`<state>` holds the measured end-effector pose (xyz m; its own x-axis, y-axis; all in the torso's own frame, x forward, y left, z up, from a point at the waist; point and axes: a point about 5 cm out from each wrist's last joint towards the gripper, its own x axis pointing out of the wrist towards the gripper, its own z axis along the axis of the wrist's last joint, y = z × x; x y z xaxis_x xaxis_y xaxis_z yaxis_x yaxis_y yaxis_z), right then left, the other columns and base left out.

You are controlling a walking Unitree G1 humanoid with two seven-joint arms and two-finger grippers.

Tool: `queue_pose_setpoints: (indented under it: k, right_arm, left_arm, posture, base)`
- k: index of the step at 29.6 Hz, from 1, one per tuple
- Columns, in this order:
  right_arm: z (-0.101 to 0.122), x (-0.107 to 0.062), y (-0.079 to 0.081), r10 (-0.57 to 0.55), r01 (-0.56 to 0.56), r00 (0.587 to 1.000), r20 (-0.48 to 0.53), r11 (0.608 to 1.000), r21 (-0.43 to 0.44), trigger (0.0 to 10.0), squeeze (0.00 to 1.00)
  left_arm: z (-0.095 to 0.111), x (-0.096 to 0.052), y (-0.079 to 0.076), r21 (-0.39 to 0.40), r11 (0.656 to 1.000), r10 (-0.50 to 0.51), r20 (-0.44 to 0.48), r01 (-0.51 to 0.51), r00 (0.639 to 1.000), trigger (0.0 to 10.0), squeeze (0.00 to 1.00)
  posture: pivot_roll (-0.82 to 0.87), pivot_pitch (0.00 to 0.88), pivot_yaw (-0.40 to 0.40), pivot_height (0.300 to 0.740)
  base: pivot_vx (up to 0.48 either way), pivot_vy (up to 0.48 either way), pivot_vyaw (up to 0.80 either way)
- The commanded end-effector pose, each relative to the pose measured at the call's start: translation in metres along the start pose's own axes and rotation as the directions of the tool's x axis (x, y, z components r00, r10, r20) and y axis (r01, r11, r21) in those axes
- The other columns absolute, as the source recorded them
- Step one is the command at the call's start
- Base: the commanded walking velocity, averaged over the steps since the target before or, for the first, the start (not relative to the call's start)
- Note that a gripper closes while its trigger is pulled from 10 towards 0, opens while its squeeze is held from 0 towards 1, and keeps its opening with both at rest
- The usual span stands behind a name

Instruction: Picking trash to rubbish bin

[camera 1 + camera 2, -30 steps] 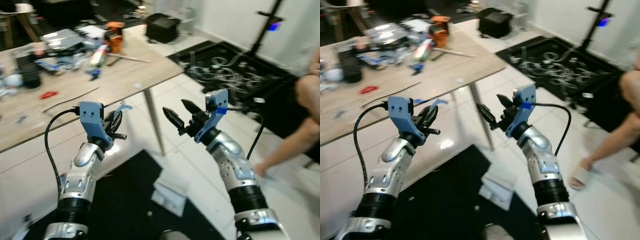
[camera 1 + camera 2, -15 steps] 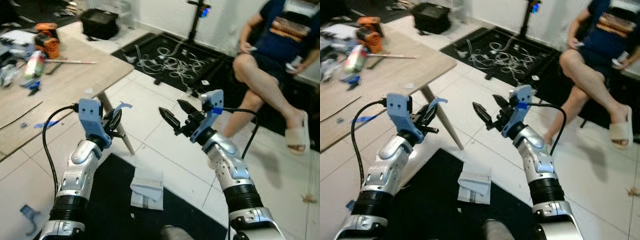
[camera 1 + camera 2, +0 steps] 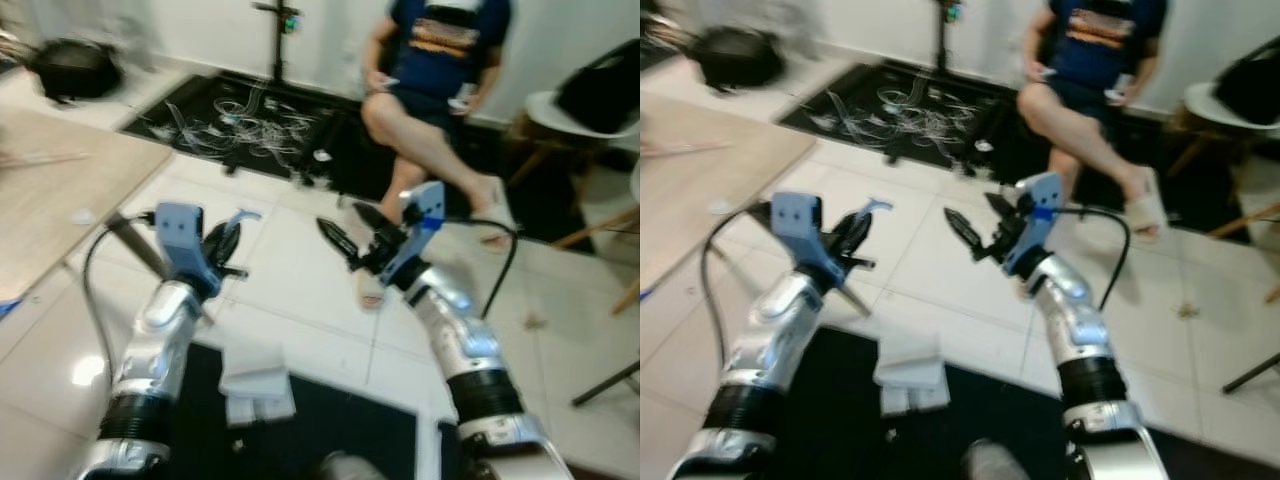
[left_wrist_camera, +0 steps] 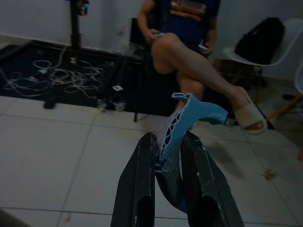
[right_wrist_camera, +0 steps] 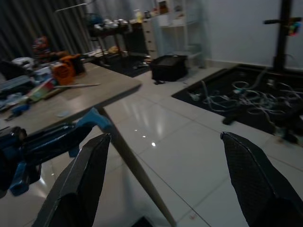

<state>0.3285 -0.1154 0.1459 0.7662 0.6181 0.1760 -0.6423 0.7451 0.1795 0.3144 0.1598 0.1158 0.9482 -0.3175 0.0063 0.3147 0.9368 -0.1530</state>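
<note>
My left gripper (image 3: 226,247) is raised in front of me and shut on a piece of light blue plastic scrap (image 4: 185,122), whose curled tip (image 3: 243,214) sticks up above the fingers. The right gripper (image 3: 346,229) is held up beside it, open, with nothing between its fingers (image 5: 83,184). A folded white paper (image 3: 254,379) lies on the floor below the arms, at the edge of a black mat (image 3: 340,440).
A person sits on a chair ahead, legs crossed (image 3: 420,130), a slippered foot (image 3: 497,205) near my right arm. A wooden table (image 3: 55,200) stands to my left. Tangled cables (image 3: 235,125) lie on a dark mat. A white chair with a black bag (image 3: 590,95) is at the right.
The whole view has swung to the right: the table slid off to the left and the seated person moved to the centre. Both arms keep their pose, the left still gripping the scrap.
</note>
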Motion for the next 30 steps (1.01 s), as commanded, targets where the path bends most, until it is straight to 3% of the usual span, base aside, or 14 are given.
queue_pose_setpoints:
  k: [1,30]
  right_arm:
    - [-0.0005,-0.0027,-0.0036,-0.012,0.012,1.0,-0.011,1.0,-0.001,10.0,0.0]
    - [0.0011,-0.0019,-0.0038,-0.01,0.01,1.0,-0.008,1.0,0.0,10.0,0.0]
  left_arm:
    - [-0.0034,0.0004,-0.0018,-0.004,1.0,-0.008,-0.015,0.008,1.0,10.0,0.0]
    - [-0.0016,0.0011,-0.0014,-0.004,1.0,-0.013,-0.011,0.013,1.0,10.0,0.0]
  posture:
    - [0.03,0.0,-0.007,0.74]
    - [0.03,0.0,-0.004,0.74]
  base:
    - [0.0,0.0,-0.8]
    - [0.0,0.0,-0.8]
